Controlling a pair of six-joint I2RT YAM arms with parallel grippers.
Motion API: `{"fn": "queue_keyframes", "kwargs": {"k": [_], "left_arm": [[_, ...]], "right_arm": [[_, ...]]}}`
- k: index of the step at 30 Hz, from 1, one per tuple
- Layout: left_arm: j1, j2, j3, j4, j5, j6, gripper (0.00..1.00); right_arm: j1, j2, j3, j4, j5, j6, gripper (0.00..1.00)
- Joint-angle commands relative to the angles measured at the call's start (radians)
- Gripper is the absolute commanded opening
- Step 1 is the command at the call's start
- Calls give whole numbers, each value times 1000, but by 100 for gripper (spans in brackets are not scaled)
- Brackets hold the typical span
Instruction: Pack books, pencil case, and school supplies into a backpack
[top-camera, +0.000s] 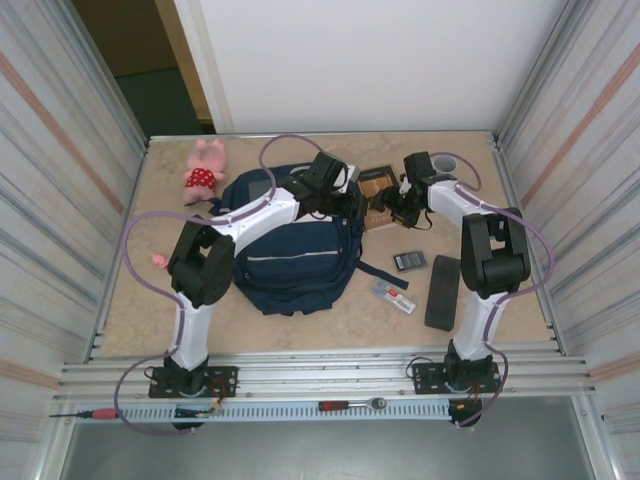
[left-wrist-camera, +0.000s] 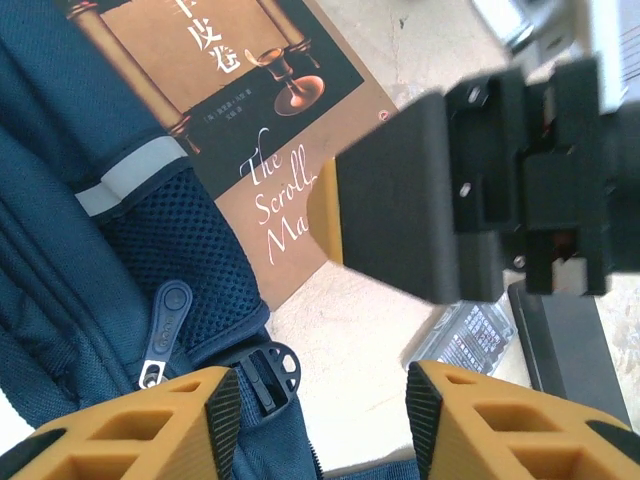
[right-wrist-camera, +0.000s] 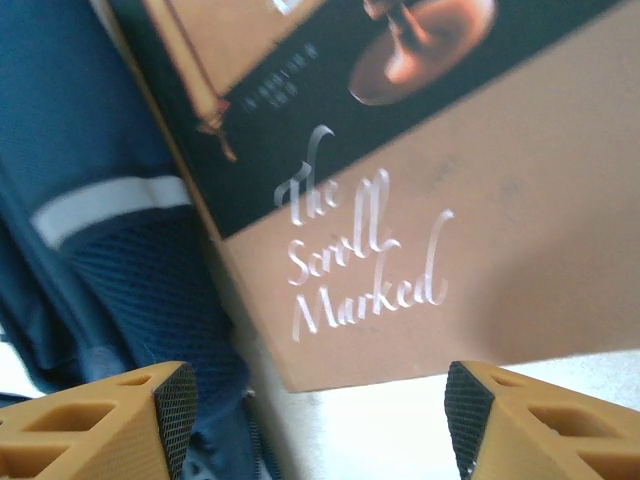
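Book-packing step: my right end effector (right-wrist-camera: 310, 420), spread, hovers over the "Scroll Marked" book (right-wrist-camera: 450, 220) on the surface (top-camera: 150, 300) just beside the navy backpack (top-camera: 290, 260); left end effector (left-wrist-camera: 322, 410), also spread, alongside. Next: pinch the book's edge.

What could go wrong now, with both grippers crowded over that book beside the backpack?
1. The left gripper and right gripper, both open, work close together, so the arms may collide.
2. The book seems to lie flat, so the fingers may slide it instead of gripping it.
3. Its edge lies right beside the backpack, so fabric could get pinched too.
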Motion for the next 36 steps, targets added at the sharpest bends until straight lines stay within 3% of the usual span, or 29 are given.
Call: {"fn": "queue_keyframes", "kwargs": {"k": [1,13,16,21,30,36], "left_arm": [[-1,6,24,-16,-16,0,49],[3,-22,-78,37,20,-75,46],[-1,15,-55,85,89,-74,45],[-16,109,37,142,92,-70,44],[0,227,110,108,57,-54,41],[37,225,60,88,8,-46,37]], "right_arm": [[14,-53,-69,-9,22,3,67],[-3,-146,-186,-55,35,-28,64],[-8,-190,-166,-48,45,-25,65],[-40,-197,-83,-53,26,-25,63],[-69,-46,53,39,-55,-38,54],[-61,105,117,124,-119,-8,52]]}}
